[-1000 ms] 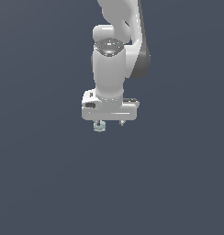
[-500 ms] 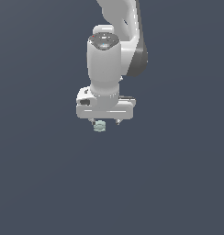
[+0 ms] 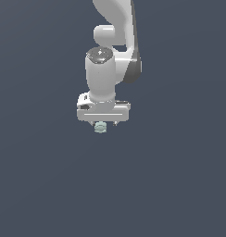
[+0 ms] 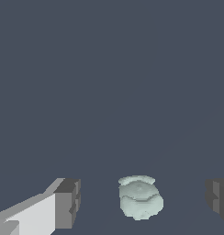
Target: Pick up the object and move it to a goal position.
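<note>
While my white arm reached straight down over a plain dark grey surface, my gripper [image 3: 104, 124] hung with its jaws spread wide, and the object [image 3: 100, 127], a small pale mint-green lumpy blob with ridged layers, sat just beneath my hand. Seen from my wrist camera, the object [image 4: 140, 197] lay between my two dark fingertips [image 4: 69, 202], clear of both pads with open gaps on either side, roughly midway. Whether it touched the surface or my hand, I could not tell.

Mint blob [image 4: 140, 197] on dark floor [image 4: 109, 82]
</note>
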`<state>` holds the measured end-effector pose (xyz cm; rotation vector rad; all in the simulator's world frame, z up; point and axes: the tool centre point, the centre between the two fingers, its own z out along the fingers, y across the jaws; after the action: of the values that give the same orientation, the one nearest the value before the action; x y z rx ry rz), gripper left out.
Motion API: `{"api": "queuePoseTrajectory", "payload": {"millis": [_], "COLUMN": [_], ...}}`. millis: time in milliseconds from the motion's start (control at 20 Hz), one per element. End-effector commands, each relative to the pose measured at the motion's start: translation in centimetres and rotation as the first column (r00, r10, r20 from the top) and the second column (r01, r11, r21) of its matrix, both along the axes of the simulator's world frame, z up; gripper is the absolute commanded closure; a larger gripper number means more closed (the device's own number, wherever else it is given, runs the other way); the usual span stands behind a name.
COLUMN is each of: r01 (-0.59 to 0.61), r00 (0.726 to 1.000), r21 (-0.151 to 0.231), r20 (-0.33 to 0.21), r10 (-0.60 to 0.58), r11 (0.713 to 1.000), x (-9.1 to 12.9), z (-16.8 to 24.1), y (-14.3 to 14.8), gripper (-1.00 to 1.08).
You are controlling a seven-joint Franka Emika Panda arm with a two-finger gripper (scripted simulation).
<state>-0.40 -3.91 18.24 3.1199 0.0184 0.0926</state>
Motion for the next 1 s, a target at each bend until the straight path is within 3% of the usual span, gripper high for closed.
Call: {"api": "queuePoseTrajectory", "payload": {"millis": [0,500,950], "r01": [-0.006,-0.030,-0.036], "r00": [1.000,0.998,0.998], "r21": [0.003,0.016,0.020], "r20": [-0.010,-0.047,-0.059], "r10": [0.006,0.030,0.037], "r11": [1.000,0.999,0.999], "x": [-1.2,-7.1,-9.4], "z": [-1.6,-7.7,-9.6], "y": [-0.6,-2.6,-3.2], "gripper": [-0.92,-0.92,-0.92]}}
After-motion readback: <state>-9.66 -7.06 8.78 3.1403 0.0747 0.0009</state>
